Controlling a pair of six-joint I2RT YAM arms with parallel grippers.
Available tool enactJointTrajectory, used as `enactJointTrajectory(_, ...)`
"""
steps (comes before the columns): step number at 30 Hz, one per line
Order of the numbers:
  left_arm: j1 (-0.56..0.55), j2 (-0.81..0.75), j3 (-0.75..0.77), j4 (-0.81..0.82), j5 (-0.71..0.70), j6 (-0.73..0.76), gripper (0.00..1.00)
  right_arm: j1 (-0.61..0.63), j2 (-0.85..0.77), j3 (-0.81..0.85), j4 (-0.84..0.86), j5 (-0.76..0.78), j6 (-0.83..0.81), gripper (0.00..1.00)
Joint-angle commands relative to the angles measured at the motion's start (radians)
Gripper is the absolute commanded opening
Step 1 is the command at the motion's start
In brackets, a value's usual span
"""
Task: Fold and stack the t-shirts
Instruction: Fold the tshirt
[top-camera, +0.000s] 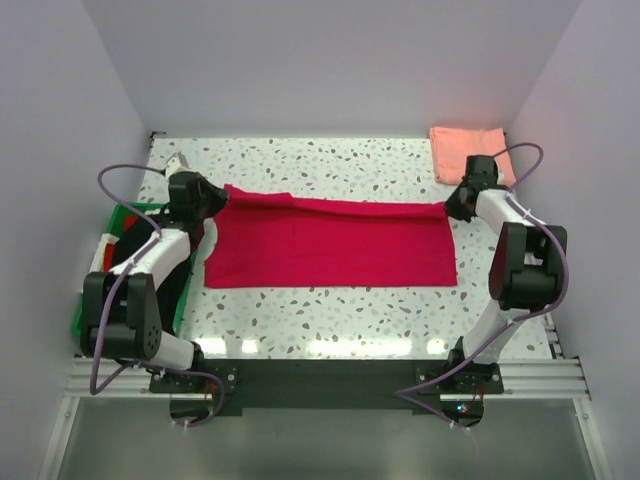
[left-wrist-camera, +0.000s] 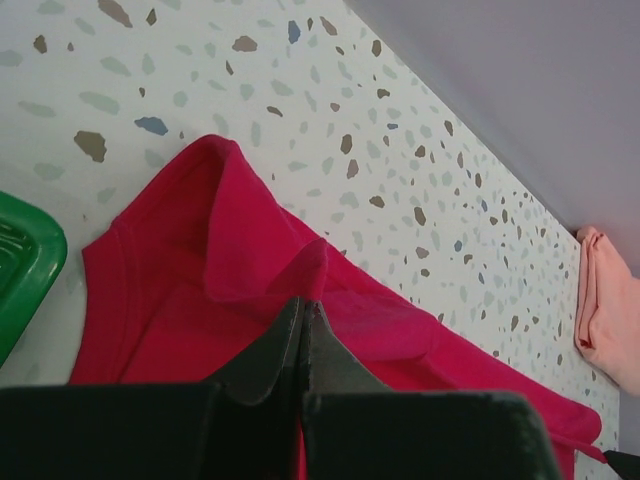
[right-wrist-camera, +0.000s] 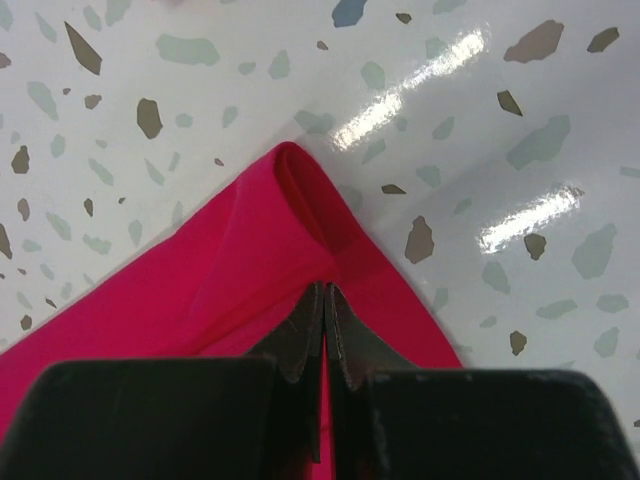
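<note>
The crimson red t-shirt (top-camera: 330, 245) lies spread across the middle of the speckled table, folded into a long band. My left gripper (top-camera: 213, 199) is shut on its far left corner; the left wrist view shows the cloth (left-wrist-camera: 250, 290) pinched and pulled up at the fingertips. My right gripper (top-camera: 453, 208) is shut on its far right corner, with the cloth (right-wrist-camera: 250, 270) bunched at the tips in the right wrist view. The salmon pink t-shirt (top-camera: 470, 152) lies folded at the far right corner, also seen in the left wrist view (left-wrist-camera: 610, 310).
A green plastic crate (top-camera: 100, 270) sits at the table's left edge beside the left arm; its rim shows in the left wrist view (left-wrist-camera: 25, 265). White walls close in the table at the back and sides.
</note>
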Motion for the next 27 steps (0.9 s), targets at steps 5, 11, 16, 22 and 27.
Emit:
enactJointTrajectory(5, 0.007, -0.131, -0.083, -0.044, -0.027, -0.05, 0.0, -0.014, -0.102, -0.055, 0.024, -0.005, 0.026, 0.0)
enactJointTrajectory(11, 0.007, -0.198, -0.132, -0.081, -0.029, -0.058, 0.0, -0.025, -0.139, -0.087, 0.027, -0.012, 0.026, 0.0)
enactJointTrajectory(16, 0.007, -0.24, -0.173, -0.101, -0.035, -0.055, 0.0, -0.028, -0.165, -0.125, 0.038, -0.031, 0.029, 0.0)
enactJointTrajectory(22, 0.005, -0.289, -0.199, -0.128, -0.045, -0.06, 0.0, -0.029, -0.2, -0.174, 0.049, -0.049, 0.033, 0.0)
enactJointTrajectory(27, 0.005, -0.318, -0.198, -0.156, -0.042, -0.052, 0.0, -0.029, -0.231, -0.205, 0.054, -0.054, 0.039, 0.0)
